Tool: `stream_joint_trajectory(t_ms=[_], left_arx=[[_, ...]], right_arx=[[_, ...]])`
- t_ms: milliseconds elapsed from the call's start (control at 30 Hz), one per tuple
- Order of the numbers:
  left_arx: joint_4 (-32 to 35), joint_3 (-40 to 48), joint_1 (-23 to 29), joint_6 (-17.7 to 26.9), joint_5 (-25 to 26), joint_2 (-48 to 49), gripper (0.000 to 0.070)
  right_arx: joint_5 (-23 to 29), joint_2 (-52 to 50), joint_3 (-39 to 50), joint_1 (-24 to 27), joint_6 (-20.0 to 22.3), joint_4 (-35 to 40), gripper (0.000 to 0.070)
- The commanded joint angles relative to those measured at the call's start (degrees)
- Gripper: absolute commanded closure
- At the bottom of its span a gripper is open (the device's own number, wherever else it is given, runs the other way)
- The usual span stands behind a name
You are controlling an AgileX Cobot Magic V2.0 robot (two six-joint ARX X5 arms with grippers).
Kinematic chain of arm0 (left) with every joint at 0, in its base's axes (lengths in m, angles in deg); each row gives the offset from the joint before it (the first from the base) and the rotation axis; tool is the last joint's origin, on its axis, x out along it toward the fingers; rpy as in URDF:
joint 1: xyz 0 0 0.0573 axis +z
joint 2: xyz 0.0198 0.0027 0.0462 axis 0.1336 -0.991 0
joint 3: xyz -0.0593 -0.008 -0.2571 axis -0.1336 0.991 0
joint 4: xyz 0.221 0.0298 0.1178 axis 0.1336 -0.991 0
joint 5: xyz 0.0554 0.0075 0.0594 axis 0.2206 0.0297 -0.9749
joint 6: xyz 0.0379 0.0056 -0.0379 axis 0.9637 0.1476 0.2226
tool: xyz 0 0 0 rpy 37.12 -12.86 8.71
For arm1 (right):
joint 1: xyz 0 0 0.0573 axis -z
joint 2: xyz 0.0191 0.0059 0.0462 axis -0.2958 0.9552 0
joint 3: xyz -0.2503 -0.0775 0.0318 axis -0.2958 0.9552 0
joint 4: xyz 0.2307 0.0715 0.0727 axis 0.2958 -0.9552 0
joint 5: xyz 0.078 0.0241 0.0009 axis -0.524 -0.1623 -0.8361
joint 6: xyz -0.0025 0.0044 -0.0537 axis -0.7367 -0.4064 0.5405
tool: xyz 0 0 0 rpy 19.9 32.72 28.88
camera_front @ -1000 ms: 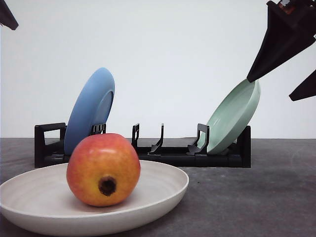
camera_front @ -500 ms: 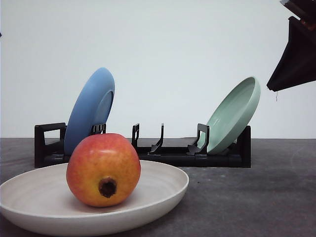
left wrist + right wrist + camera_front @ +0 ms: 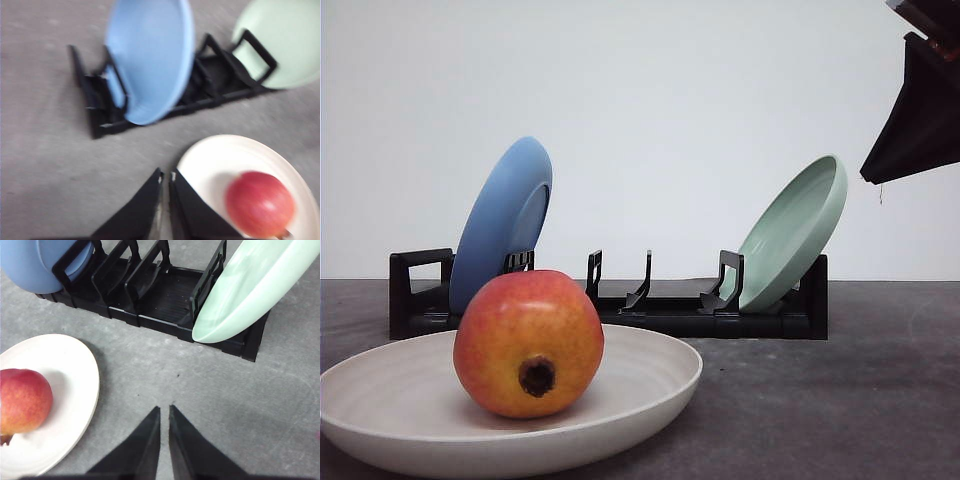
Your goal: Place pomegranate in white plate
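Observation:
The red-orange pomegranate (image 3: 529, 343) rests inside the white plate (image 3: 650, 385) at the table's front left, its dark calyx facing the camera. The left wrist view also catches the pomegranate (image 3: 259, 204) lying in the plate (image 3: 220, 160), and so does the right wrist view, with the fruit (image 3: 22, 400) on the plate (image 3: 75, 370). My left gripper (image 3: 165, 176) is shut and empty, held above the table beside the plate's rim. My right gripper (image 3: 164, 411) is shut and empty too, high over bare table to the right of the plate; part of it (image 3: 920, 110) shows at the front view's upper right.
A black dish rack (image 3: 620, 305) stands behind the plate. A blue plate (image 3: 505, 220) leans in its left end and a mint-green plate (image 3: 795, 235) in its right end. Grey table (image 3: 840, 400) stretches to the right of the white plate.
The right gripper shut where it was within the first half second. The left gripper left the top-left corner. The pomegranate stayed put.

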Motion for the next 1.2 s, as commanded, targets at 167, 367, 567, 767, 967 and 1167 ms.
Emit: stream_joint_trajectory(t_ms=[167,367,567,767,967,1167], left_arx=[[14.21,12.72,5.45,1.2,-0.01,9.07,0.07],[25.64,25.36,9.43,2.22,-2.68,18.06,0.07],[26.1,33.76,10.65,2.23,-7.35,26.31,0.07],[25.64,38.05,11.61,2.22,-8.5,33.09,0.07],[25.74,39.49,12.1,2.38,-9.22,34.46,0.07],[25.77,39.49,12.1,2.33,-9.2,34.46,0.07]], right_arx=[[-0.13,0.31,-0.31,-0.26,0.31,0.52,0.0672],[-0.13,0.31,-0.31,-0.26,0.31,0.53,0.0672],[-0.13,0.31,-0.31,-0.26,0.31,0.52,0.0672],[-0.13,0.31,-0.31,-0.26,0.31,0.52,0.0672],[-0.13,0.31,-0.31,-0.26,0.31,0.58,0.0672],[-0.13,0.31,-0.31,-0.24,0.31,0.61,0.0672]])
